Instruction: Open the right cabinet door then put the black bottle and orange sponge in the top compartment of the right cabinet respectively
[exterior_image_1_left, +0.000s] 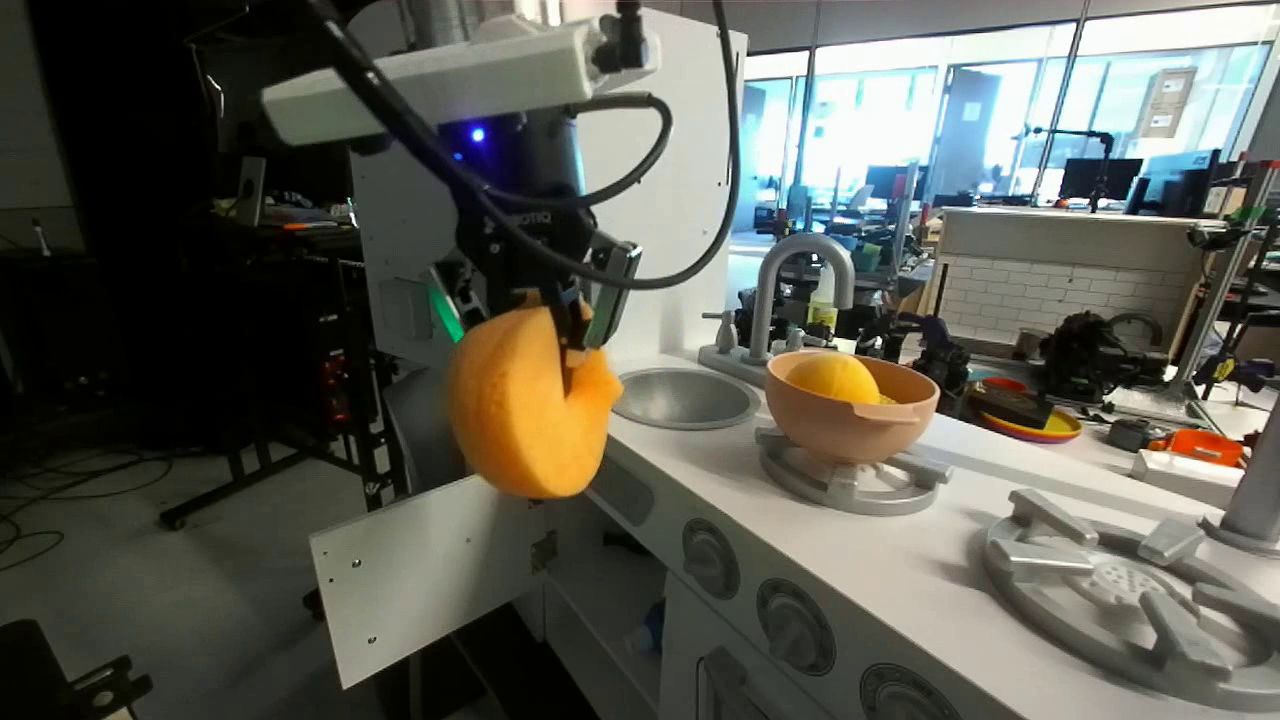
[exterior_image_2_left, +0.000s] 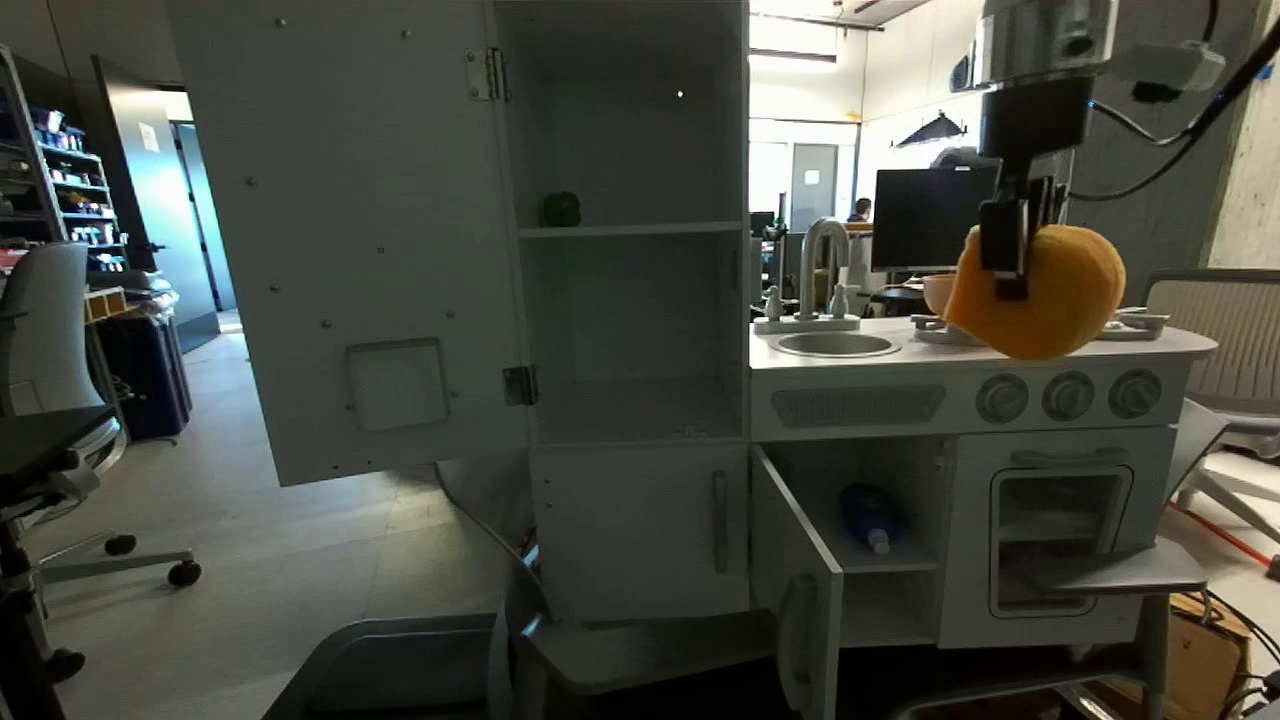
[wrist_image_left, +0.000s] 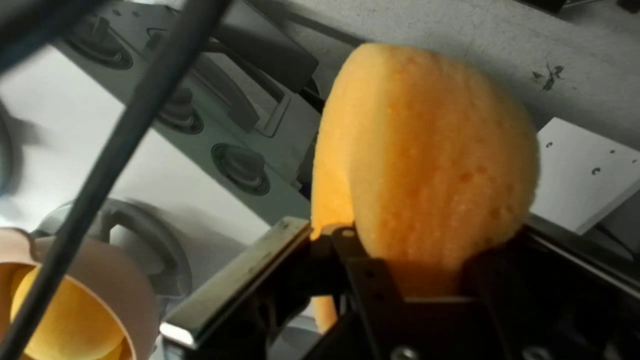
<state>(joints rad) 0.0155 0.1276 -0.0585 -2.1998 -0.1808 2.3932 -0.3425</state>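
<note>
The orange sponge (exterior_image_1_left: 520, 430) is thick and rounded, and it is bent. My gripper (exterior_image_2_left: 1012, 265) is shut on it and holds it in the air in front of the counter; the sponge fills the space between the fingers in the wrist view (wrist_image_left: 435, 150). The right lower cabinet, under the sink, has its door (exterior_image_2_left: 800, 590) standing open; the door also shows in an exterior view (exterior_image_1_left: 430, 575), below the sponge. A dark blue bottle (exterior_image_2_left: 868, 512) with a pale cap lies in that cabinet's top compartment, on the shelf (exterior_image_2_left: 890, 562). No other bottle shows in that cabinet.
The counter holds a sink (exterior_image_1_left: 685, 397), a grey faucet (exterior_image_1_left: 765, 300), a pink bowl (exterior_image_1_left: 850, 425) with a yellow round thing, and a burner (exterior_image_1_left: 1120, 580). A tall cabinet with a wide open door (exterior_image_2_left: 380, 250) stands beside it; a green object (exterior_image_2_left: 561, 209) sits on its shelf.
</note>
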